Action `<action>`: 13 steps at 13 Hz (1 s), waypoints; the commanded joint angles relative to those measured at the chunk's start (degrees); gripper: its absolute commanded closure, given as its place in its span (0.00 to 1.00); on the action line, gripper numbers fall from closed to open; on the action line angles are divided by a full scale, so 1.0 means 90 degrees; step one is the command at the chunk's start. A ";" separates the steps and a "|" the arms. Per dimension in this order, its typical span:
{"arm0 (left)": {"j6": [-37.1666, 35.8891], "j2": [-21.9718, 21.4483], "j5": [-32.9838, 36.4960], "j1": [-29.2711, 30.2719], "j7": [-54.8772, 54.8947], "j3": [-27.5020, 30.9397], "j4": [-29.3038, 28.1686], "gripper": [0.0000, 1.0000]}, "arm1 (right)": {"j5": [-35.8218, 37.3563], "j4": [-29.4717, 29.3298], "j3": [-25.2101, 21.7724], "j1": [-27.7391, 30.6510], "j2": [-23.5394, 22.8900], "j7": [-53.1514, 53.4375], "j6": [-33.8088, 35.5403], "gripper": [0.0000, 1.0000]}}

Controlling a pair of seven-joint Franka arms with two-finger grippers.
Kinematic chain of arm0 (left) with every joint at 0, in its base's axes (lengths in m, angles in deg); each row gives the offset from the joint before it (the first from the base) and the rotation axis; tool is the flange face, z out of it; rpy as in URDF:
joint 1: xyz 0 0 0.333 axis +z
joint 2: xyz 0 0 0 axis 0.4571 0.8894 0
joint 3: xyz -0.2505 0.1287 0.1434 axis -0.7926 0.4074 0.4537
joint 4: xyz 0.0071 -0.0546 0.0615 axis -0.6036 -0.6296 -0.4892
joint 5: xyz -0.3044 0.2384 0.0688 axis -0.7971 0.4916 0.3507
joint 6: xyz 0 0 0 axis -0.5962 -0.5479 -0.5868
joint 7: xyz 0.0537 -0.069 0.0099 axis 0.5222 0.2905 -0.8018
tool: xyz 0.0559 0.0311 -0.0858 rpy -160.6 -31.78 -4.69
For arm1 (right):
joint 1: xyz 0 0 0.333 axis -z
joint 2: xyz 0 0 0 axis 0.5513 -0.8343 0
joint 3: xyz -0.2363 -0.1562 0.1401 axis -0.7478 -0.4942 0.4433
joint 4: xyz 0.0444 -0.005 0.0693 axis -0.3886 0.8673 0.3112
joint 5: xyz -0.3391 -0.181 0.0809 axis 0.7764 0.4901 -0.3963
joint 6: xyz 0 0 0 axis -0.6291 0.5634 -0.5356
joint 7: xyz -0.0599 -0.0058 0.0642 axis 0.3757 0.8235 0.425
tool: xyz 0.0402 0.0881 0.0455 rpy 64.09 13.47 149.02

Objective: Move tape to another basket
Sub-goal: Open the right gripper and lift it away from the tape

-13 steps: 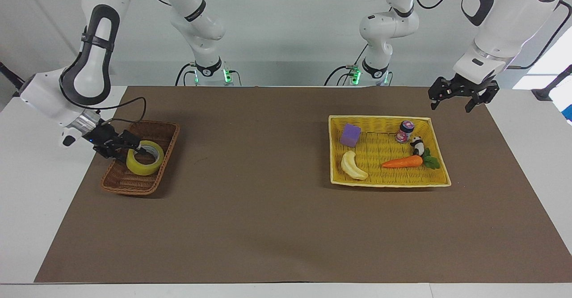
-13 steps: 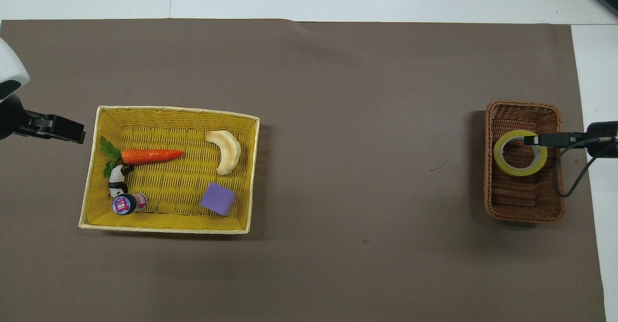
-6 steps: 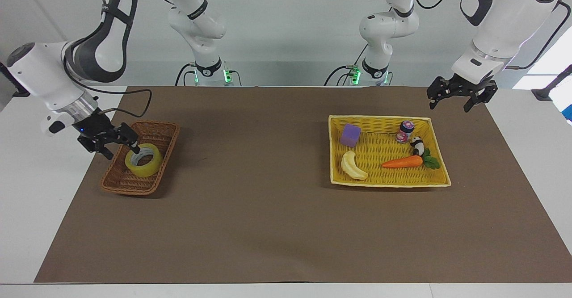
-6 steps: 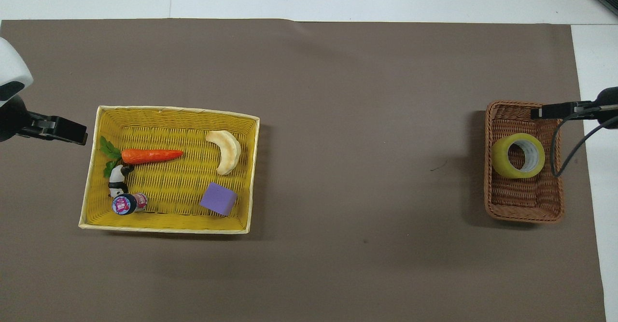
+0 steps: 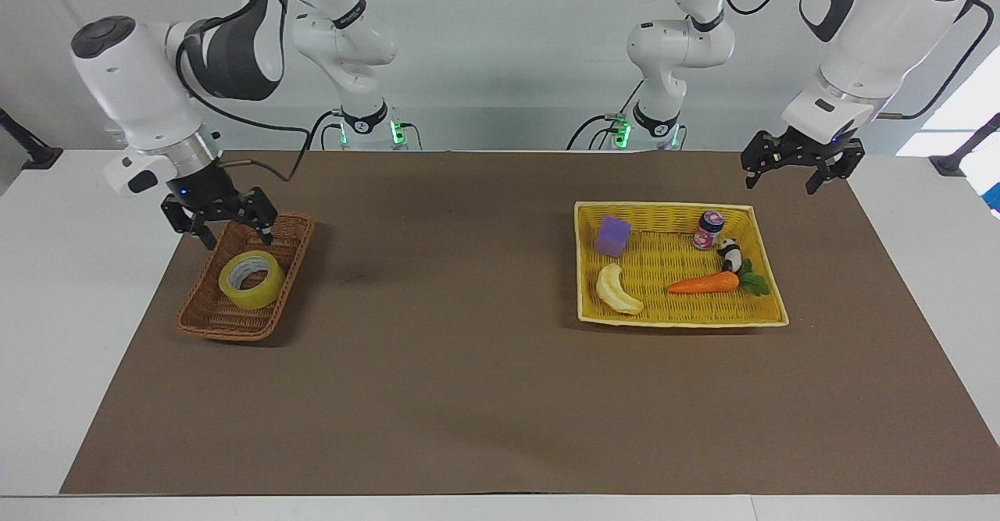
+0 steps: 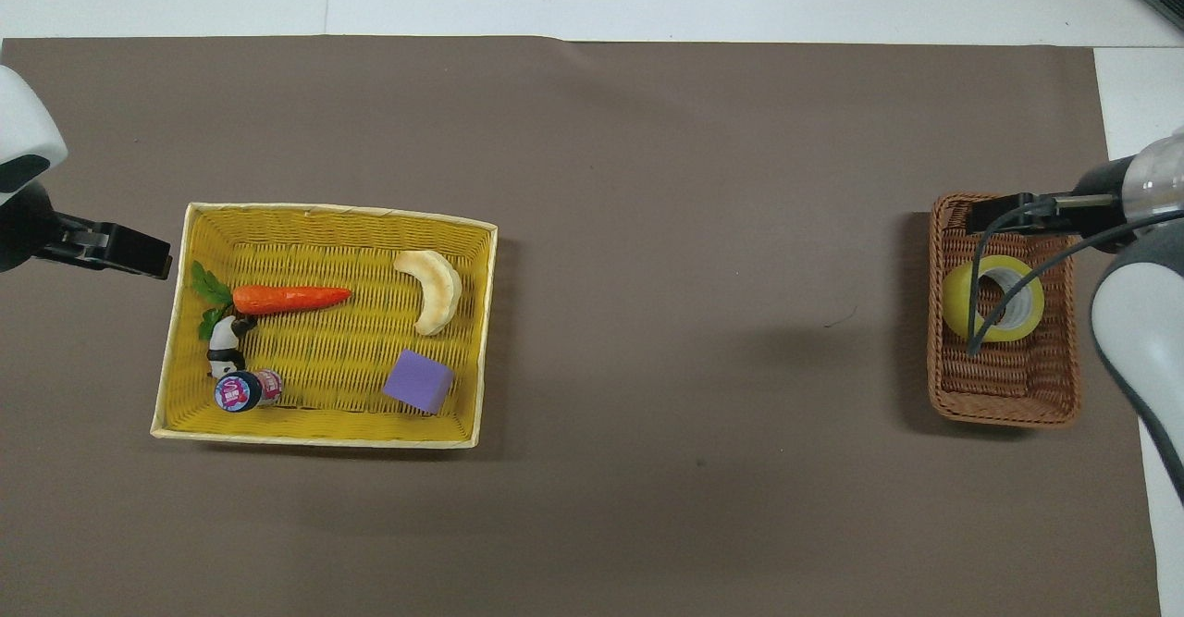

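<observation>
A white table carries a large brown mat that covers most of its top, leaving white strips bare at both ends and along the edge farthest from the robots. A plain pale grey-white wall rises at the robots' edge. Bright daylight enters near the left arm's end.

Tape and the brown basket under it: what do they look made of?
The tape looks like glossy translucent yellow plastic film wound on a grey-white core, probably card or plastic. The basket looks like dark-brown woven wicker or rattan, matte, judging by its ribbed weave and braided rim.
</observation>
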 commanded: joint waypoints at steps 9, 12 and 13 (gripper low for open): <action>-0.0186 -0.0097 -0.0187 -0.0110 -0.0386 0.0149 0.0206 0.00 | 0.0626 -0.1529 -0.0064 -0.0767 0.0624 0.1313 0.2170 0.00; -0.0380 -0.0098 -0.0100 -0.0100 -0.0357 0.0188 0.0215 0.00 | 0.0625 -0.1921 -0.0435 -0.0601 0.0625 0.0327 0.2796 0.00; -0.0662 -0.0059 -0.0119 -0.0100 -0.0347 0.0188 0.0302 0.00 | 0.0529 -0.1864 -0.0504 -0.0572 0.0692 -0.0005 0.2721 0.00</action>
